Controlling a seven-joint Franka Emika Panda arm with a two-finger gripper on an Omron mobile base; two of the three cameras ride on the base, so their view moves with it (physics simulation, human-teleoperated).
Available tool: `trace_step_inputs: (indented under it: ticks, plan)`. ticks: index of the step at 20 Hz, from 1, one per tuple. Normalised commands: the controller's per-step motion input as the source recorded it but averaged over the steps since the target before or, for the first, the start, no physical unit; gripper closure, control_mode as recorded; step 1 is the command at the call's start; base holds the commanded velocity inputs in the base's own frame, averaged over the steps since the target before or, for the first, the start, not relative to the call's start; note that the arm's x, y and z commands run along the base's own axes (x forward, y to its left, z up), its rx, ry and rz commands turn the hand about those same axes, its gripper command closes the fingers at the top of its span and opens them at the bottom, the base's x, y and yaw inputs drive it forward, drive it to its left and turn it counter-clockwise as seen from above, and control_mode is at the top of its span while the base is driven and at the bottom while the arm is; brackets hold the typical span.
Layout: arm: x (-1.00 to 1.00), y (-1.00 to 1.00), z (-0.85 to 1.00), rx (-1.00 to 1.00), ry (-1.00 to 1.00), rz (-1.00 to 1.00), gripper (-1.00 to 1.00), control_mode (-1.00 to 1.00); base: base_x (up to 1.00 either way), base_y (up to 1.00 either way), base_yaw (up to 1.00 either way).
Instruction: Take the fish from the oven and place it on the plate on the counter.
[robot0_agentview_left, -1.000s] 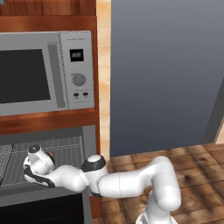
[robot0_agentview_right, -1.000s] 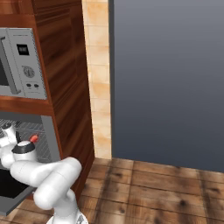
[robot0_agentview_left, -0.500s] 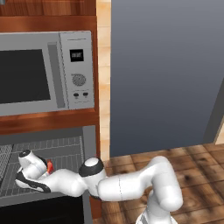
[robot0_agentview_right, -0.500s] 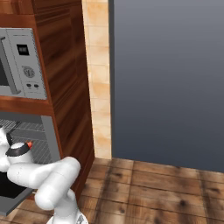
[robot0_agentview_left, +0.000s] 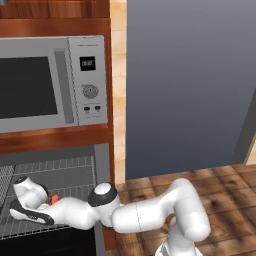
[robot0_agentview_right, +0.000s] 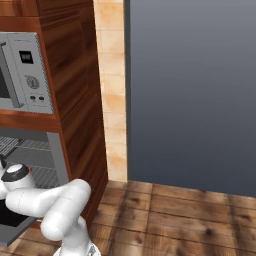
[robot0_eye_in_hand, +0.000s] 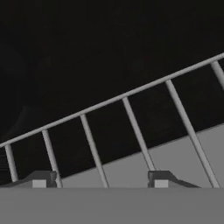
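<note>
1. The oven has a matt silver-grey metal frame.
2. Its wire rack is thin, smooth grey metal.
3. The microwave looks like brushed silver metal.
4. The cabinet is glossy reddish wood.
5. The floor is knotty brown planks.

The oven stands open below the microwave, and its wire rack spans the cavity as a grid of thin grey bars. In the hand view the rack's bars run over a dark interior. A small red-orange fish lies on the rack.
</note>
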Motion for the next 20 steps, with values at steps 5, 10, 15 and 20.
trace_step_inputs:
  ticks: [5,10,15,20]
  plan:
    - [-1.00,0.00,-1.00,-0.18,0.22,-0.04,-1.00,-1.00,0.00,0.00,0.00]
    - [-0.58,0.00,-0.12,-0.01,0.02,-0.19,-1.00,-1.00,0.00,0.00,0.00]
    - [-0.75,-0.11,0.48,0.00,-0.09,-0.39,-1.00,-1.00,0.00,0.00,0.00]
    - [-0.75,-0.18,0.16,0.00,-0.16,-0.48,-1.00,-1.00,0.00,0.00,0.00]
